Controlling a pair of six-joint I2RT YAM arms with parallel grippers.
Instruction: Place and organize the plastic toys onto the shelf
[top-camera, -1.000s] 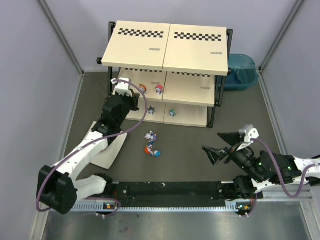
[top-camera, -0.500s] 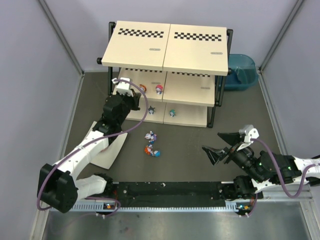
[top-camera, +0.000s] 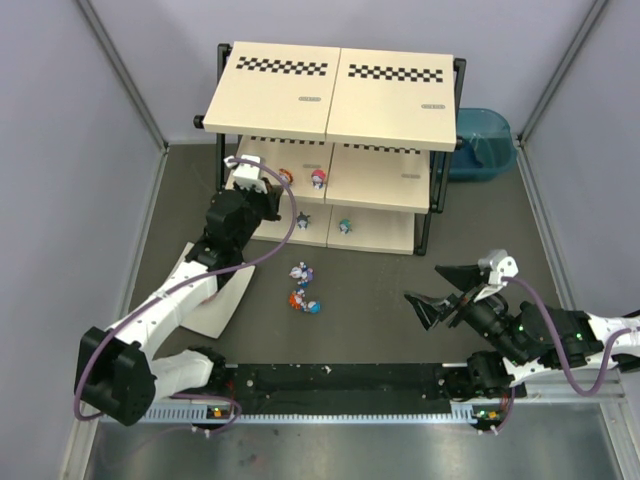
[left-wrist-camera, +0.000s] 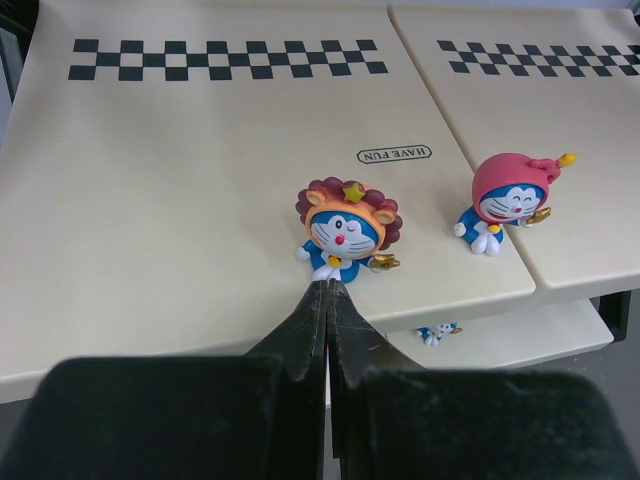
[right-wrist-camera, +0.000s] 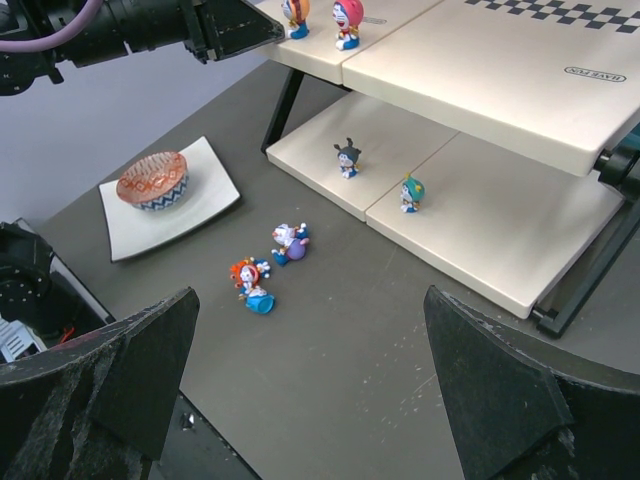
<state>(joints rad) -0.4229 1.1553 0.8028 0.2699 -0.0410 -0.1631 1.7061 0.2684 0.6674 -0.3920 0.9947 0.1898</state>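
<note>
The shelf (top-camera: 340, 85) stands at the back of the table. On its middle board a lion-maned toy (left-wrist-camera: 347, 228) and a red-hooded toy (left-wrist-camera: 507, 200) stand upright. My left gripper (left-wrist-camera: 330, 290) is shut, with nothing between its fingers, and its tips are right at the lion-maned toy's feet. Two more toys stand on the lowest board, a dark one (right-wrist-camera: 347, 158) and a teal one (right-wrist-camera: 411, 192). On the table lie a purple-and-white toy (right-wrist-camera: 290, 243) and an orange-haired toy (right-wrist-camera: 250, 283). My right gripper (right-wrist-camera: 310, 390) hangs open and empty, above the table to the right of those two.
A white square plate (right-wrist-camera: 130, 225) holding an orange patterned bowl (right-wrist-camera: 152, 180) sits left of the fallen toys, partly under my left arm in the top view. A blue tub (top-camera: 480, 140) stands behind the shelf's right end. Grey walls close in both sides.
</note>
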